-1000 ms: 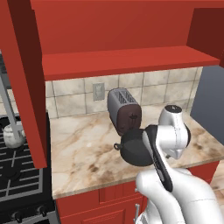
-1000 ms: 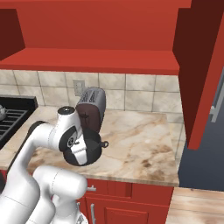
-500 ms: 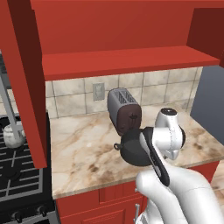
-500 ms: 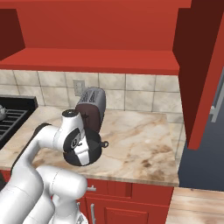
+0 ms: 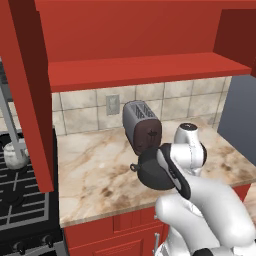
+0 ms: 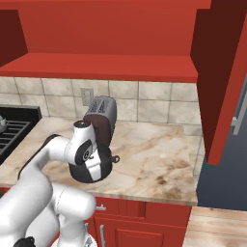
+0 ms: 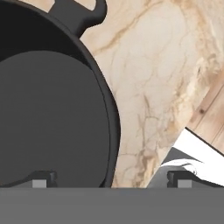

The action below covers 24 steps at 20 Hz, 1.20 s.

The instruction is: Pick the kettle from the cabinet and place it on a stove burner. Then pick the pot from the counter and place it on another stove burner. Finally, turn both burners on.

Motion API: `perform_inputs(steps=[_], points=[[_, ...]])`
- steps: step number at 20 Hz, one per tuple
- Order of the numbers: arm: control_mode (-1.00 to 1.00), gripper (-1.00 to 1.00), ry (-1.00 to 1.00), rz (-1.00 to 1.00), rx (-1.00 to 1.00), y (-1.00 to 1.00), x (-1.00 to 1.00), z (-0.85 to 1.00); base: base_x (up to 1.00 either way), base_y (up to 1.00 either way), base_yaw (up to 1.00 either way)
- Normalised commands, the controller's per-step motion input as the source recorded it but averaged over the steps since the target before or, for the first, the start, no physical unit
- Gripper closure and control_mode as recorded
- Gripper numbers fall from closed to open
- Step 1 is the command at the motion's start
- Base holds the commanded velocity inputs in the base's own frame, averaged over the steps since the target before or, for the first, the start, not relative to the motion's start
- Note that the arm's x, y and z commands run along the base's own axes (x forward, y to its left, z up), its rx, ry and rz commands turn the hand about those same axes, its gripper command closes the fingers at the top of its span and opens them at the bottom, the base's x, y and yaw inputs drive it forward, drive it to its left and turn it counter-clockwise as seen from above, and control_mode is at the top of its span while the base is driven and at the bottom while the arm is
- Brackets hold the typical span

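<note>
Showing: the arm poised over the pot, kettle already on the stove

Kettle (image 5: 13, 155): small, rounded, silvery, with a dark arched handle; it sits on the black grate of the stove (image 5: 22, 200) at the far left, well apart from the arm.

Cabinet (image 5: 140, 70): flat red shelf and plain red door panels overhanging the work area; the shelf shows nothing on it.

Toaster (image 5: 142, 126): chrome shell with a dark-red end panel, upright near the tiled wall, just behind the pot.

Pot (image 5: 152, 170): wide, shallow, round, matt dark grey-black, with small loop handles; it rests on the tabletop (image 5: 95, 170), a beige-brown marbled stone slab with a smooth sheen. Being round it has no long axis; the line through its two handles is the only direction.

Jaws (image 7: 109, 179): standing wide apart, holding nothing. In the hand view one dark tip sits over the pot's interior and the other over the robot's own white-and-grey base, so the near rim wall (image 7: 111, 127) passes between them.

Deciding relation: the rim lies directly ahead of the jaws, along the hand's line of sight; a straight descent would likely bracket the wall.

Stage, as judged: kettle placed; pot not yet gripped.
</note>
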Motion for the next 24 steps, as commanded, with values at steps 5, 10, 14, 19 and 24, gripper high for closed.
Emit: perform_inputs(steps=[5, 10, 14, 19, 24], points=[[-1.0, -1.0, 0.04, 0.0, 0.0, 0.0, 0.17, -0.24, 0.0, 0.0, 0.0], [-1.0, -1.0, 0.04, 0.0, 0.0, 0.0, 0.09, -0.26, 0.0, 0.0, 0.0], [-1.0, -1.0, 0.04, 0.0, 0.0, 0.0, 0.0, -0.26, 0.0, 0.0, 0.0], [-1.0, 1.0, 0.05, 0.0, 0.0, 0.0, 0.01, -0.31, 0.0, 0.0, 0.0], [-1.0, 1.0, 0.05, 0.0, 0.0, 0.0, 0.0, -0.09, 0.0, 0.0, 0.0]])
